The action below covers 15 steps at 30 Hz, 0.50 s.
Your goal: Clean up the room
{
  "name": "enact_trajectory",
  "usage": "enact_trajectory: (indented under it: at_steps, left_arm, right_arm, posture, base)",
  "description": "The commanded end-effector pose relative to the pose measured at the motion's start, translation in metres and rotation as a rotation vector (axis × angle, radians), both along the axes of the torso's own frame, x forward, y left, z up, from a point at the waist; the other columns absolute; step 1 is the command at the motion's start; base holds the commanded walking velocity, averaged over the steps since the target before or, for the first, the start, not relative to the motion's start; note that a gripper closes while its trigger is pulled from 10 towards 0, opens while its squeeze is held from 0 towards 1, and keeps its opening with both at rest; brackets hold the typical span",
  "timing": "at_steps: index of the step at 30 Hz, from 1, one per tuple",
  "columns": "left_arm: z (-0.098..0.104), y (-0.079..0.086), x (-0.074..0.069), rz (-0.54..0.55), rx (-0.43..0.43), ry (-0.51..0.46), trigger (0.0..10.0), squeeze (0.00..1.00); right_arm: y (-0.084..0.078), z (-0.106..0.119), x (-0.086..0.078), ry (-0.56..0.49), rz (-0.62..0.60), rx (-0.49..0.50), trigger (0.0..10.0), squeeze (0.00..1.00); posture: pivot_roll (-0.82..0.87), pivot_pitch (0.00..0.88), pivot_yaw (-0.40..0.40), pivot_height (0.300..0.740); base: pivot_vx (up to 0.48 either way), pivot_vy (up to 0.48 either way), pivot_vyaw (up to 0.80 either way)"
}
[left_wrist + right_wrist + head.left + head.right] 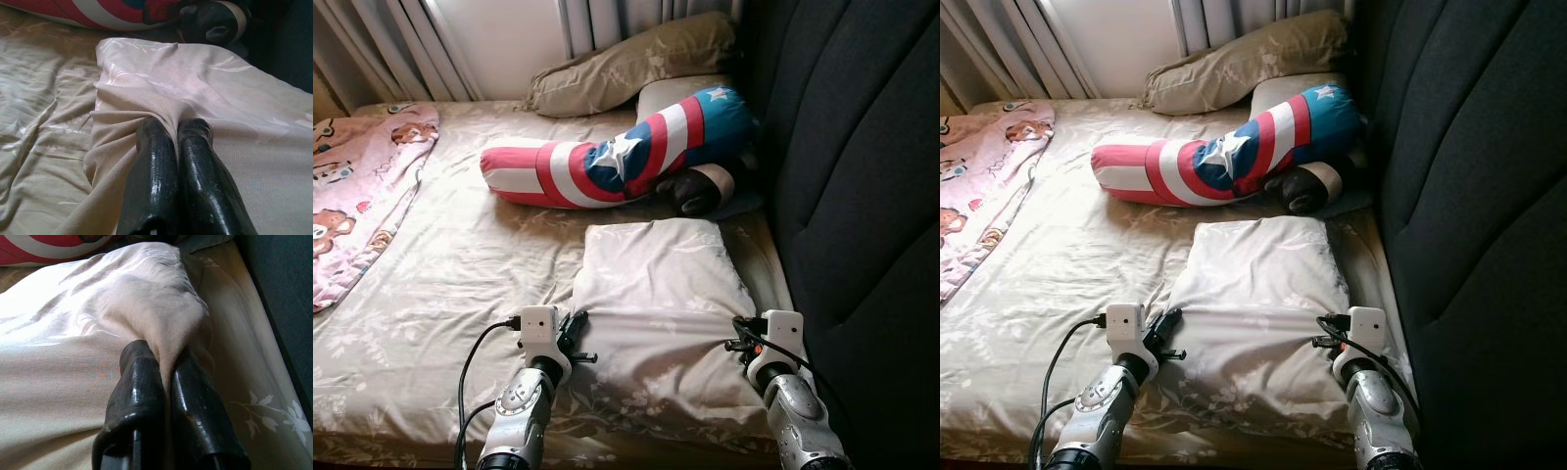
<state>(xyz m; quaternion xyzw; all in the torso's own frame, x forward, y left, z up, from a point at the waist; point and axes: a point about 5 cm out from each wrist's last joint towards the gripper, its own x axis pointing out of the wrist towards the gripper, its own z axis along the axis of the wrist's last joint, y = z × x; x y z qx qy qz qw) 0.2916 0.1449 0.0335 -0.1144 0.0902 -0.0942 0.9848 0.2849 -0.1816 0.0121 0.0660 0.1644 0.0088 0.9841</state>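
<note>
A beige floral pillow (651, 294) lies on the bed (460, 264) close to the dark headboard (862, 176). My left gripper (173, 128) is shut on a pinched fold of the pillow's cloth at its left edge. My right gripper (164, 363) is shut on a fold of the same pillow near its right edge, beside the headboard. From the head views, the left wrist (540, 338) and the right wrist (773, 343) sit about midway along the pillow's left and right sides. The pillow's far end rests on the sheet.
A red, white and blue star-patterned bolster (617, 152) lies across the bed beyond the pillow, with a dark plush toy (700, 189) at its end. Another beige pillow (626, 64) leans by the curtains (440, 44). A pink cartoon blanket (357, 186) covers the bed's left side.
</note>
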Motion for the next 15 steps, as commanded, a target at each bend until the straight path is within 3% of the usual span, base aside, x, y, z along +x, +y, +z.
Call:
enact_trajectory:
  at_steps: [1, 7, 15]
  left_arm:
    - [0.0178, 0.0284, 0.0057, 0.092, 0.047, -0.091, 10.0, 0.0]
    - [0.017, 0.0279, 0.0057, 0.09, 0.051, -0.088, 10.0, 0.0]
    - [0.0169, 0.0297, 0.0056, 0.094, 0.066, -0.086, 10.0, 0.0]
  right_arm:
    - [-0.0187, 0.0125, 0.0036, -0.065, -0.081, -0.015, 10.0, 0.0]
    - [-0.0184, 0.0122, 0.0034, -0.064, -0.079, -0.014, 10.0, 0.0]
    - [-0.0165, 0.0121, 0.0039, -0.064, -0.076, -0.012, 10.0, 0.0]
  posture:
    - [-0.04, 0.0, 0.04, 0.74]
    - [-0.04, 0.0, 0.04, 0.74]
    - [-0.03, 0.0, 0.04, 0.74]
  base:
    - [0.0, -0.307, -0.76]
    - [0.0, -0.296, -0.76]
    - [0.0, -0.033, -0.76]
